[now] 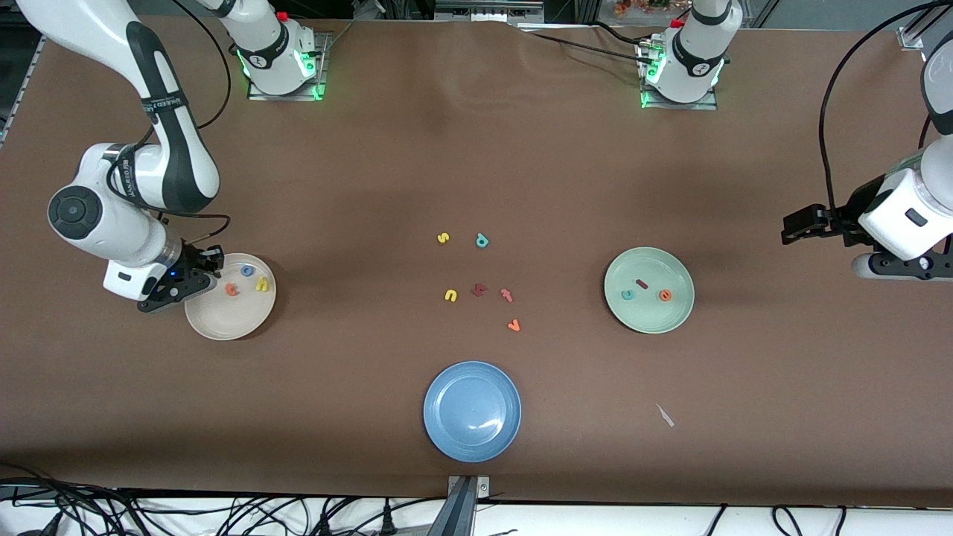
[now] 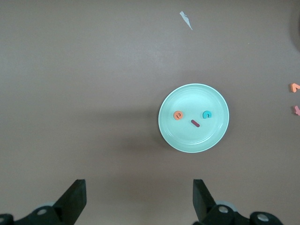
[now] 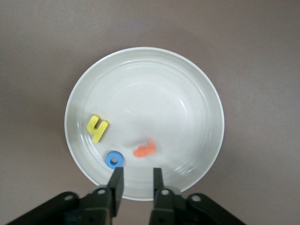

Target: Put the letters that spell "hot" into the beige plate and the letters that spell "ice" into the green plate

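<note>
Yellow "h" [image 3: 97, 128], blue "o" lie in beige plate [image 3: 197, 89], orange "t" still falling into it. Right gripper [image 3: 135, 179] hovers over that plate's rim, fingers slightly parted, holding nothing. Dark red "i" [image 2: 195, 123], teal "c" [image 2: 206, 114], orange "e" [image 2: 178, 115] sit in green plate [image 2: 187, 140]. Left gripper [image 2: 139, 199] waits beside green plate, toward left arm's end of table, jaws wide, empty.

Robot lab bench set up for a sorting trial.

Two white arms are bolted on metal base plates [image 1: 283, 88] with green status lights, at one edge of a wide table [image 1: 476, 149] under a plain brown cover. Black cables [image 1: 223, 514] tangle along the edge nearest the front camera, and more run between the bases. Only foam letters [image 1: 480, 290], three plain plates [image 1: 472, 411] and a small white scrap lie on it.
</note>
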Robot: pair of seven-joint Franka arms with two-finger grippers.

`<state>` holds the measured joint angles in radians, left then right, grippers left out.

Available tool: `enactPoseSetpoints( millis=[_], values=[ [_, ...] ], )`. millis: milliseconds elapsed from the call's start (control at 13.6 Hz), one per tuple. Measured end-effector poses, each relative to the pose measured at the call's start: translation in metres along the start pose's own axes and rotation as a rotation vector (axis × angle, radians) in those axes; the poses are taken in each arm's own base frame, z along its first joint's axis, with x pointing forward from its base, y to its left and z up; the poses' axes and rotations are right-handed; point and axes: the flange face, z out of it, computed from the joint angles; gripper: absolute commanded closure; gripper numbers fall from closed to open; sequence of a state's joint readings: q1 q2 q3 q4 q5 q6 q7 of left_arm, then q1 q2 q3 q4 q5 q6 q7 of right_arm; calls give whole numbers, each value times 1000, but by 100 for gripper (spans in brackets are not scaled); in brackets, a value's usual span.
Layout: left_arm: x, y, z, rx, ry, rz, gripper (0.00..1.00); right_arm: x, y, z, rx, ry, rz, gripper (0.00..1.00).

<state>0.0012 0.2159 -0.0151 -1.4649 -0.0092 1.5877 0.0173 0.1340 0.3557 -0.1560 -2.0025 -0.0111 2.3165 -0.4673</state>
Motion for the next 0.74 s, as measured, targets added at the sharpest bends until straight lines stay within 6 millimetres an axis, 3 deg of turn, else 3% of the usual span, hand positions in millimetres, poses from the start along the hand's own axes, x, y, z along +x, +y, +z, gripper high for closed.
enactPoseSetpoints(
  millis=[294,442,736],
  values=[
    [-1,-23,-1,-3,1,9,0,-1,0,-14,1,13,27,41],
    [-2,-33,-2,-4,5,2,0,-4,-1,-35,25,22,80,40],
    [-2,-31,-2,-4,6,6,0,-6,-11,-91,61,40,135,39]
  ],
)
